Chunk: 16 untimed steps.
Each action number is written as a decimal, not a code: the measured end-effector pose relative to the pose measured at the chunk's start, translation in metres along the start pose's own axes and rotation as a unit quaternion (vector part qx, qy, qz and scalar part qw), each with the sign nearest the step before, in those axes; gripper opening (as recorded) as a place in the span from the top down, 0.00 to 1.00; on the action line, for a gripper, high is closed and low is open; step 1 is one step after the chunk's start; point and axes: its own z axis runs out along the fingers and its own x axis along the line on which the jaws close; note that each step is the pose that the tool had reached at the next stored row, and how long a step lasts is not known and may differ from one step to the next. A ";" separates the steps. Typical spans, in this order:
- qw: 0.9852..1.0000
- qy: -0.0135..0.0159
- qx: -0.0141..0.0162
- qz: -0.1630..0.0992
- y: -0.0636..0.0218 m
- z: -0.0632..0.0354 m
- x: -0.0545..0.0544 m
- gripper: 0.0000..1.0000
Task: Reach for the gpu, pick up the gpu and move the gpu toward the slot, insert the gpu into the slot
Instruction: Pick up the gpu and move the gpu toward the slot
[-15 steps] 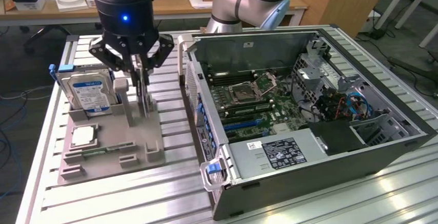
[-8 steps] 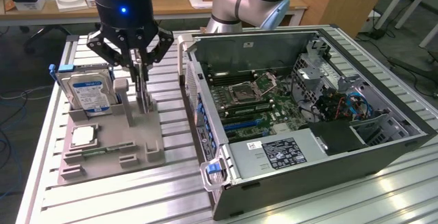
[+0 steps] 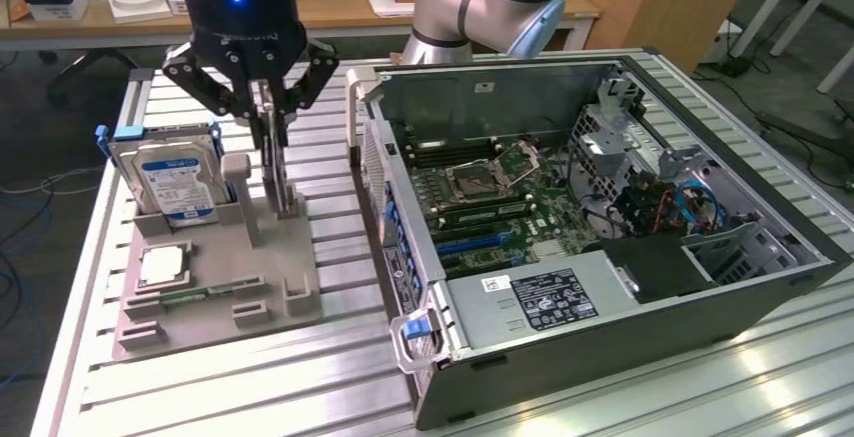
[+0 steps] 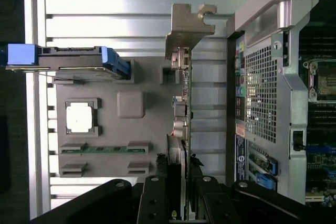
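The gpu (image 3: 278, 172) stands on edge in a grey fixture block (image 3: 274, 277) on the slatted table (image 3: 267, 387), on the exterior view's left and apart from the open computer case (image 3: 641, 297). In the wrist view the card (image 4: 183, 103) is seen edge-on as a thin dark line with small connectors along it, ending in a pale metal bracket (image 4: 187, 24) at the far end.

The gripper (image 3: 272, 122) sits directly over the card with its jaws drawn in to a narrow gap, one finger on each face of the board near its upper edge (image 4: 180, 171) — a pinch on the gpu, not a wide-open approach. Whether the card's lower edge has left the fixture is hard to read from either view; it looks seated.

The card is probably light and stiff but fragile — thin board and exposed components. Flat faces near the top edge, where the fingers are, look like the sound place to hold it.

Beside it, a blue-labelled hard drive (image 3: 174, 177) stands in the same fixture, with a square processor (image 3: 160, 265) and a green memory stick (image 3: 214, 289) lying nearer the front.
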 end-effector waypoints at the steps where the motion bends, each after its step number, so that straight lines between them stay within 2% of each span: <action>1: 1.000 0.000 0.000 0.000 0.0001 -0.0020 0.000 0.74; 16: 1.000 0.000 0.000 0.000 0.0012 -0.0280 0.000 0.74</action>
